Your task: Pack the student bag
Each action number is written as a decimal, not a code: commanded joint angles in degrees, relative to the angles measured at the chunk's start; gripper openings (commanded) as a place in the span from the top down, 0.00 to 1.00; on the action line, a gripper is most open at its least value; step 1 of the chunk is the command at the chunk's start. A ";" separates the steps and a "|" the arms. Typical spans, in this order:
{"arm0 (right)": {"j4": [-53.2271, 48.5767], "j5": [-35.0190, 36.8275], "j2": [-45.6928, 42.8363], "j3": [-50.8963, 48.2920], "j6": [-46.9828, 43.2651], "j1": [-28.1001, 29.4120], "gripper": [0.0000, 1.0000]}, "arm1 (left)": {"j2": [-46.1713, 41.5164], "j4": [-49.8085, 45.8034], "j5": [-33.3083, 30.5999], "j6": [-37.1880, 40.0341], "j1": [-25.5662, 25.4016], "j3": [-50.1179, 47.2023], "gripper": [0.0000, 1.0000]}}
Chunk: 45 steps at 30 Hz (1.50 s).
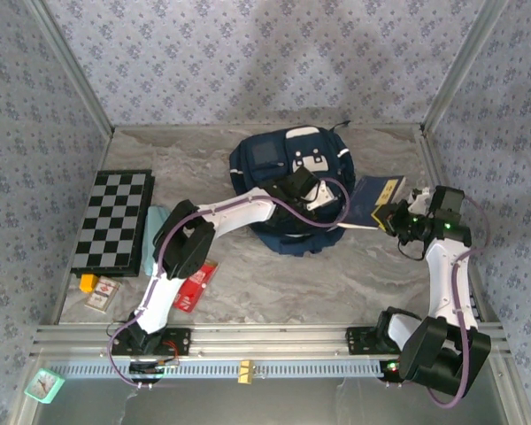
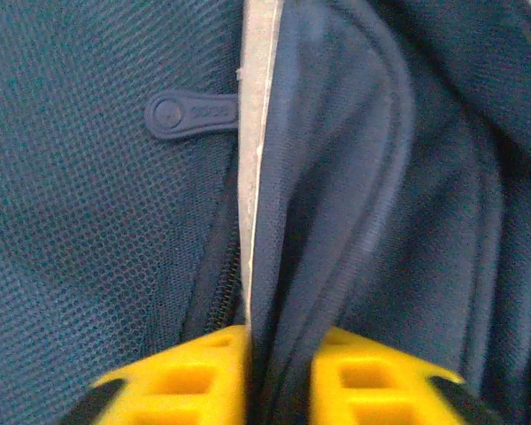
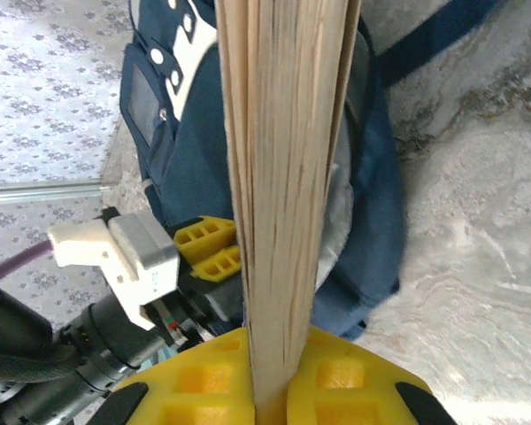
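Checkerboard (image 1: 113,220) sits far left. Mid-table toward the back, the left gripper (image 2: 279,345) is pinching the student bag (image 1: 274,155) by its opening edge. Just right, the right gripper (image 3: 270,363) is clamped on 1 book (image 1: 378,202).

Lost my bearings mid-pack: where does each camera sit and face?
Top external: above, behind the bases, looking down on the table; both arms show, left tool at the student bag, right tool holding a book.
Left wrist: on the left arm, close on bag fabric; its yellow fingers pinch an edge.
Right wrist: on the right arm, facing the bag past the book's pages; its yellow fingers show.
Shared: top and right wrist both show bag, book and left tool.
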 commanded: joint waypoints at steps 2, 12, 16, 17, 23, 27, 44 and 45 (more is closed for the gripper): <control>-7.20 2.59 -2.14 4.69 -3.68 -0.42 1.00 | -7.58 1.31 -0.57 -1.21 1.43 -1.27 0.95; -12.45 2.96 -2.97 6.66 -4.69 2.07 1.00 | -17.72 -1.99 -13.08 -7.35 2.23 3.82 1.00; -8.79 2.46 -0.38 6.07 -3.10 11.90 1.00 | -18.43 -2.47 -15.21 -10.45 2.66 7.74 1.00; -5.25 0.36 0.24 4.89 -0.95 14.01 1.00 | -18.20 -2.97 -15.17 -11.24 2.92 8.65 1.00; 17.13 0.75 8.40 2.17 8.78 26.02 1.00 | -19.32 -3.50 -11.75 -13.58 2.69 9.48 1.00; 33.25 0.14 18.14 1.73 13.82 29.20 1.00 | -22.05 0.79 -10.88 -14.59 2.30 4.69 1.00; 21.91 21.97 27.62 4.42 4.44 30.76 0.36 | -22.29 -0.26 -11.14 -18.22 3.37 3.43 1.00; 22.46 22.21 25.88 2.29 5.13 30.65 0.36 | -22.19 -0.47 -10.89 -18.60 3.48 3.67 1.00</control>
